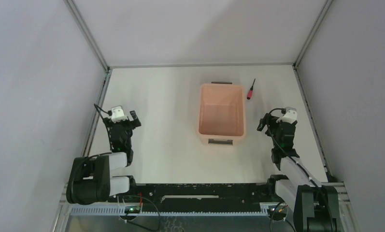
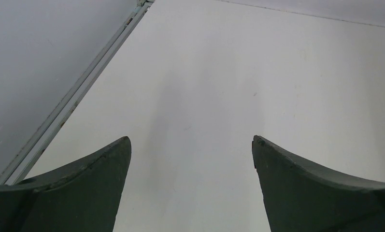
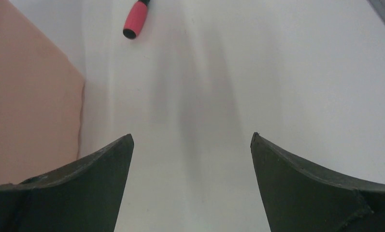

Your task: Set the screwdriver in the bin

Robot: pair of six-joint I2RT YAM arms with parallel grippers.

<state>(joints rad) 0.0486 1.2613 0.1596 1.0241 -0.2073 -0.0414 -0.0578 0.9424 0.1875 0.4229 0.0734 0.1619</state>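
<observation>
The screwdriver (image 1: 250,91), red handle and thin black shaft, lies on the white table just right of the bin's far end. Its red handle also shows at the top left of the right wrist view (image 3: 134,20). The pale pink bin (image 1: 221,115) stands empty at the table's middle; one wall fills the left of the right wrist view (image 3: 26,101). My right gripper (image 1: 267,122) is open and empty, to the right of the bin's near end and short of the screwdriver; in its own view (image 3: 190,140) only bare table lies between the fingers. My left gripper (image 1: 130,117) is open and empty at the far left (image 2: 191,141).
Grey walls enclose the table on three sides. A metal rail (image 2: 74,96) runs along the table's left edge close to my left gripper. A matching rail (image 1: 310,111) runs along the right edge beside my right gripper.
</observation>
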